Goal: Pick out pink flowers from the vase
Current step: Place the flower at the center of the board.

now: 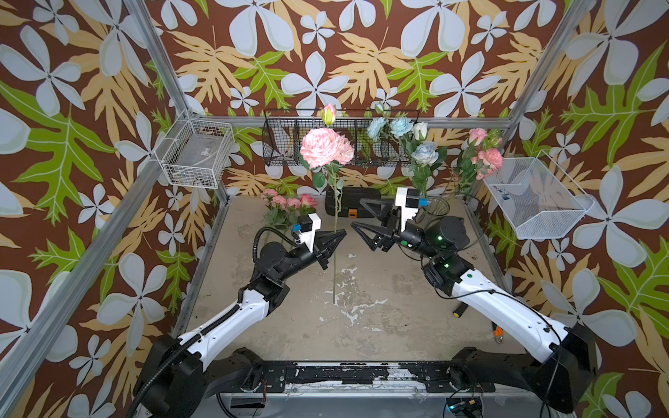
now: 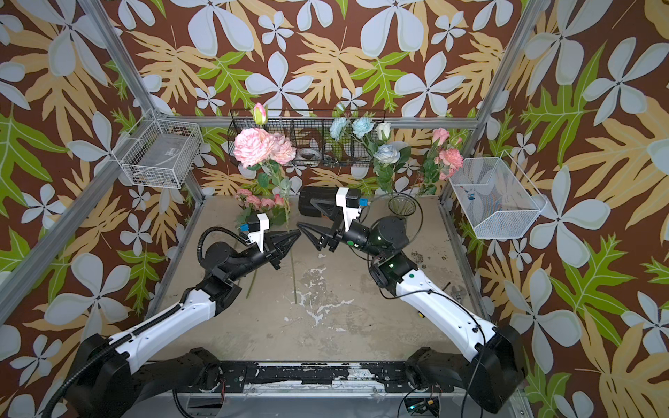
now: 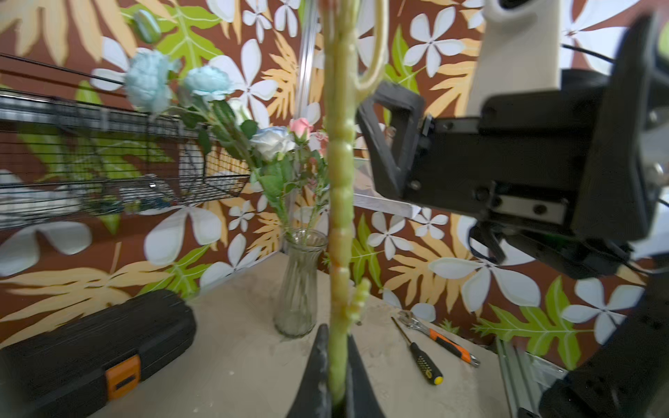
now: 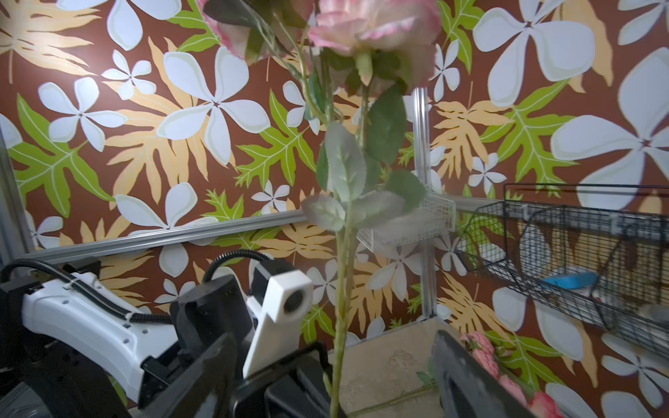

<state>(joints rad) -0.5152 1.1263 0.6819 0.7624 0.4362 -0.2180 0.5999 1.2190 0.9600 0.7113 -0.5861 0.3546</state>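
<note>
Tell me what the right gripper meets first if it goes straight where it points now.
Probably the pink flower's stem, held upright by the left gripper; it stands just ahead of the right gripper's open jaws.

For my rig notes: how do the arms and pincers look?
The left arm and right arm have white shells, black joints. The left pincer and right pincer are black, triangular, pointed, each beside a white camera mount. A ribbed black hose loops at the left wrist.

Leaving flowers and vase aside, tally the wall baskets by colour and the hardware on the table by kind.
White baskets: 2
Black basket: 1
Tool case: 1
Screwdriver: 1
Wrench: 1
Total: 6
</note>
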